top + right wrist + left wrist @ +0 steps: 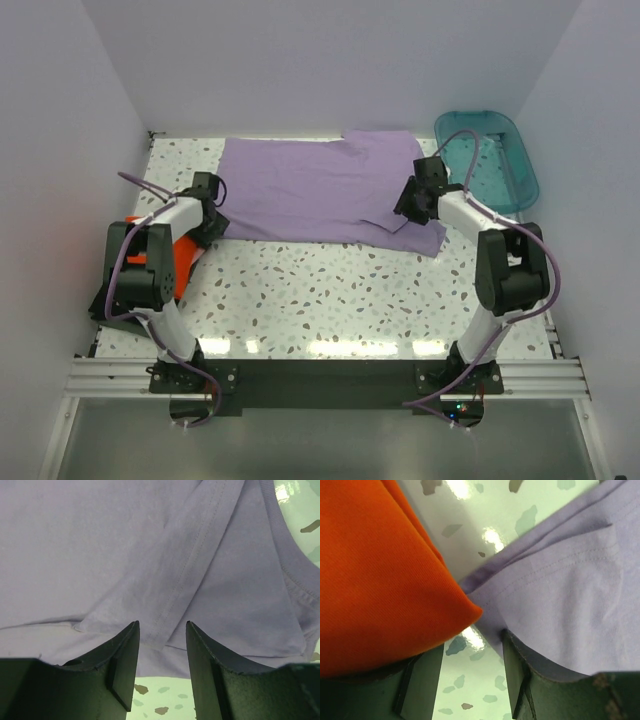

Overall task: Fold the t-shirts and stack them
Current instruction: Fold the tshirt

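Note:
A large lavender t-shirt [320, 190] lies spread across the back of the table, its right side folded over with a sleeve seam [195, 555] showing. An orange-red t-shirt [140, 258] lies at the left edge, partly under my left arm. My left gripper [213, 212] hovers low at the lavender shirt's left edge. In the left wrist view the left gripper [472, 642] is open, with only bare table between the fingers, the orange shirt [375, 575] on one side and lavender cloth [570, 590] on the other. My right gripper [412, 203] [161, 624] stands open just above the lavender shirt's near hem, holding nothing.
A teal plastic tub [497, 158] stands at the back right corner. The speckled tabletop [330, 290] stretches between the shirt and the arm bases. White walls close in the back and both sides.

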Robot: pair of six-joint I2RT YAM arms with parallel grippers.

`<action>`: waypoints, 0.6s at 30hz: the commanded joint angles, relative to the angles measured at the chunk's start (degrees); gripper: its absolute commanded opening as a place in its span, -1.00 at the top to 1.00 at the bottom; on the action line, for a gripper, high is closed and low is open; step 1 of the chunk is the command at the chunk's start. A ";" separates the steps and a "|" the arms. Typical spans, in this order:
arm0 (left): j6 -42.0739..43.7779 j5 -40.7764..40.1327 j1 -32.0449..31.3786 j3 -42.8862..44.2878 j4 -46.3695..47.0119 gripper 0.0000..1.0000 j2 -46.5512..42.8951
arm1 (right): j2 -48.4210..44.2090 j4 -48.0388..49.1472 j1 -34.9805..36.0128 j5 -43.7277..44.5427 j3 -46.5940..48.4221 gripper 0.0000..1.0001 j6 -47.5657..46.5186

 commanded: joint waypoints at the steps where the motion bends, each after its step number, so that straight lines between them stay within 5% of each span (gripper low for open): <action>1: -1.78 -2.97 2.12 -1.08 -0.07 -0.10 -0.01 | 1.49 3.09 0.97 1.05 -0.10 0.09 1.87; 18: -1.60 -2.97 6.43 -2.58 0.20 -0.08 -2.04 | 3.16 4.23 2.11 0.87 -1.77 0.10 1.96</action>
